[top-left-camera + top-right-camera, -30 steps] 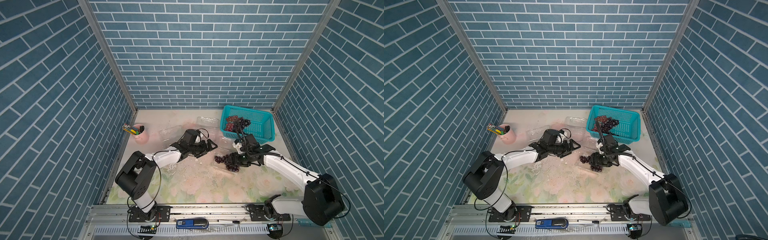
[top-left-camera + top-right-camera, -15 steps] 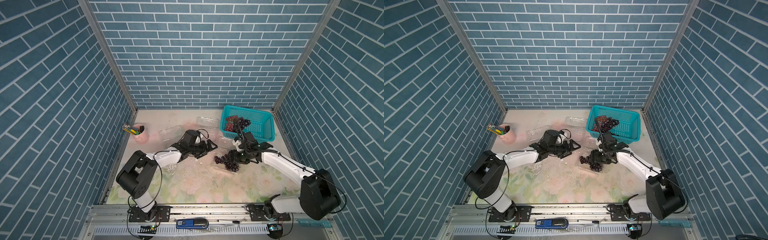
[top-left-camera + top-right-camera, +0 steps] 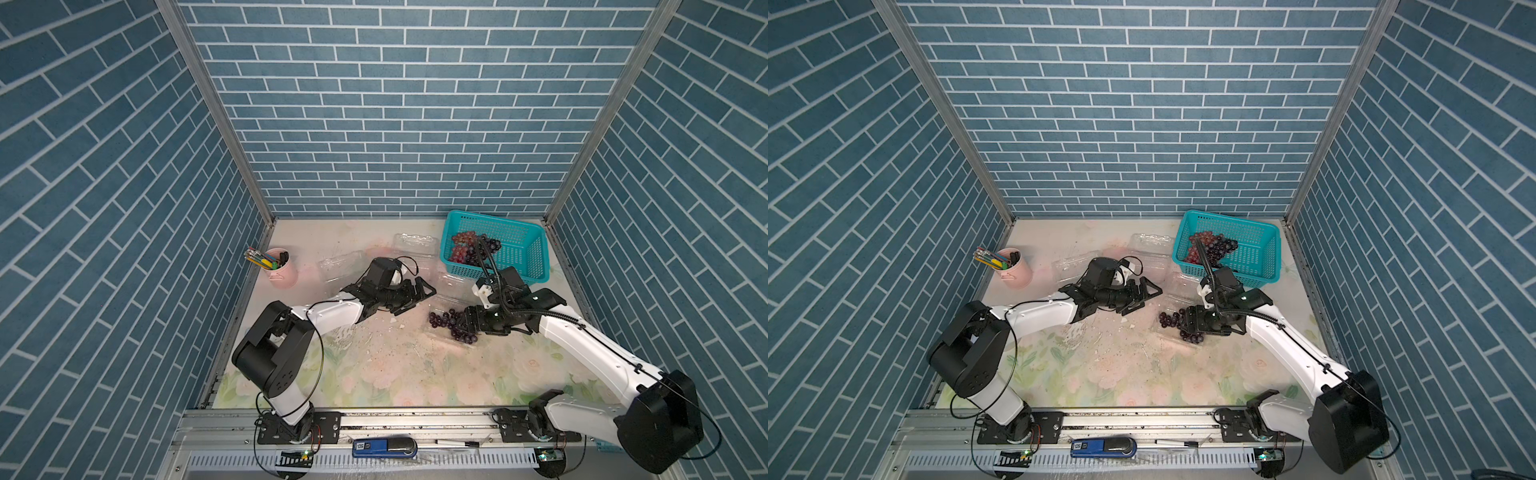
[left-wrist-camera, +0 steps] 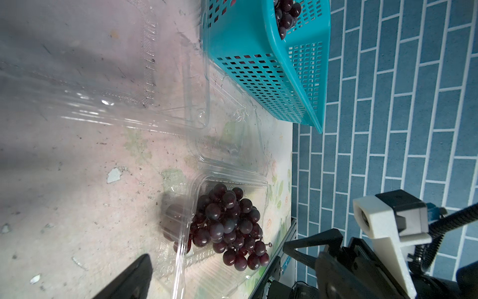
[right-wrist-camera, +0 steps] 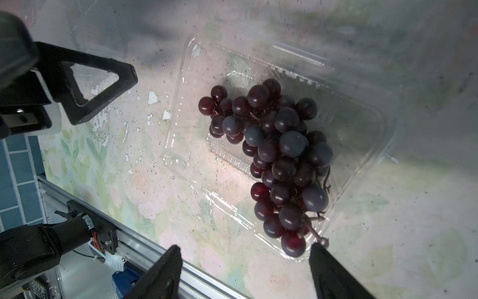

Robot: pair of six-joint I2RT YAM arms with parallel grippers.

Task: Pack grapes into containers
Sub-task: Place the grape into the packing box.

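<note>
I see right gripper spread wide, gripping nothing | dark grapes lie inside the open clear container — just ahead of its fingertips | left gripper fully spread, empty, nearby | more grapes in teal basket

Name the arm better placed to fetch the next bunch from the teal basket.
Probably right. The basket stands on that arm's side, and the right gripper is open, the bunch lying in the box. The left gripper, also open, would have to reach across the box.
</note>
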